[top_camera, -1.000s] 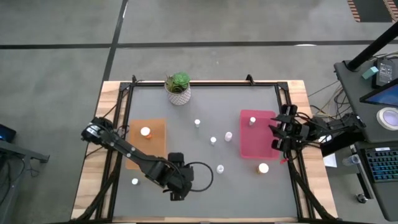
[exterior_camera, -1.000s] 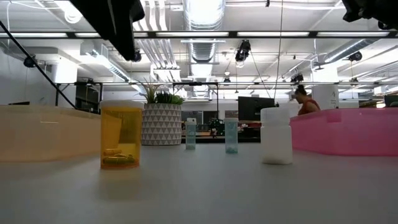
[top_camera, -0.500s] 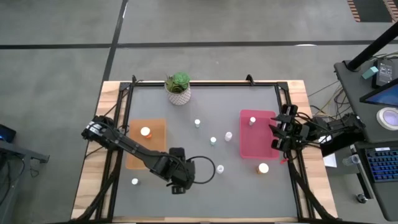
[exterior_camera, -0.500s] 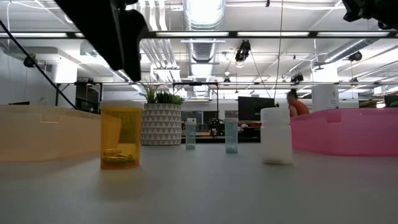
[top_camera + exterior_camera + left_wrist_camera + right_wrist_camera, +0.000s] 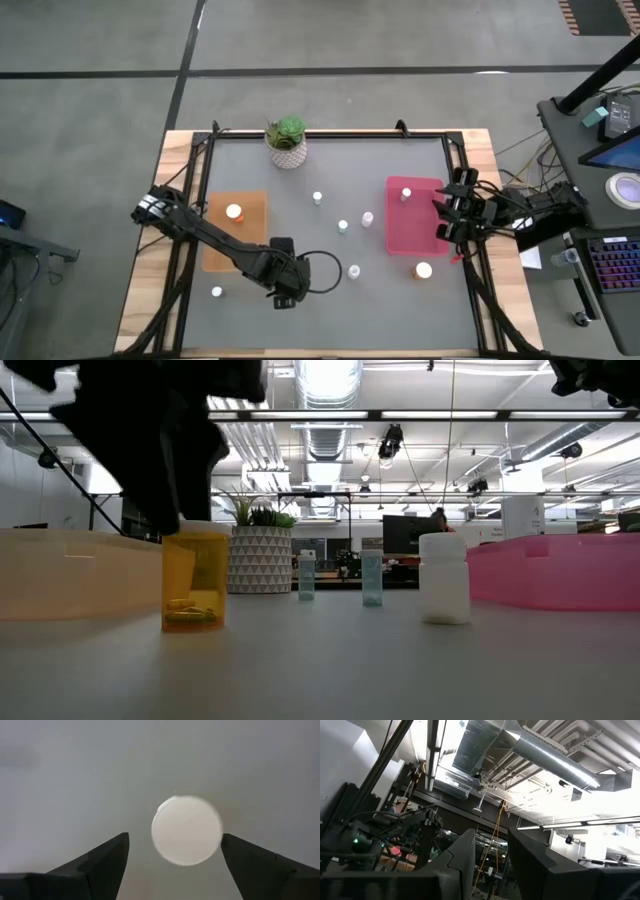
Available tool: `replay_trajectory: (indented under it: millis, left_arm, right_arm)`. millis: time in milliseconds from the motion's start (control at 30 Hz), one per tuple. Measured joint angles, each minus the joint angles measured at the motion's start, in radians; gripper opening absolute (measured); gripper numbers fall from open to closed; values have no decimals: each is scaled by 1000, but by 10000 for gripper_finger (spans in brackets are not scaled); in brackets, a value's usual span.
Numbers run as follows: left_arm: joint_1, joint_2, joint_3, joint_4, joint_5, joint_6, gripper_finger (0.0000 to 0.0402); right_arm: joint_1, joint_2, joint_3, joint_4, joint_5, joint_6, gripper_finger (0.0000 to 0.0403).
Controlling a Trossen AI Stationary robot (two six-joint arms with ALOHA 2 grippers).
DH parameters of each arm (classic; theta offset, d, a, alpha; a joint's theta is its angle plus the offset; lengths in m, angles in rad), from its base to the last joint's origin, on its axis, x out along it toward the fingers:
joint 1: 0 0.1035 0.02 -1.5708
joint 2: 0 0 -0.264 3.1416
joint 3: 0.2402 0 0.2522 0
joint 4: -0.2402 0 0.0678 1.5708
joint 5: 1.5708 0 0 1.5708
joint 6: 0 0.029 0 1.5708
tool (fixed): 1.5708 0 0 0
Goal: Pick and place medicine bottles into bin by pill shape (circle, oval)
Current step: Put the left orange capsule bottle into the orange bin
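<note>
My left gripper is open and points down over an orange bottle with a white cap that stands upright on the grey table. In the left wrist view the cap lies between my two fingers, nearer one of them, and I see no touch. The high view hides this bottle under the gripper. My right gripper waits at the right edge of the pink bin, fingers a little apart and empty, facing the ceiling. One bottle stands in the orange bin and one in the pink bin.
Loose bottles stand on the table: one near the left edge, one right of my left gripper, three in the middle, and one below the pink bin. A potted plant stands at the far edge.
My left gripper has moved a little toward the far edge and come down over the orange bottle; in the low view its dark bulk has dropped from the top of the picture to the bottle's cap. The bottle has not moved.
</note>
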Motion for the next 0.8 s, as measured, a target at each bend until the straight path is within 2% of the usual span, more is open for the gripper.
replay_trajectory:
  millis: [200,400,800]
  left_arm:
    - [0,4,-31,75,1,-1,299]
    - [0,3,-28,80,0,1,293]
    - [0,4,-28,95,0,2,207]
  right_arm:
    - [0,1,0,-8,50,0,107]
    - [0,1,0,-18,76,0,107]
    - [0,1,2,-19,76,0,107]
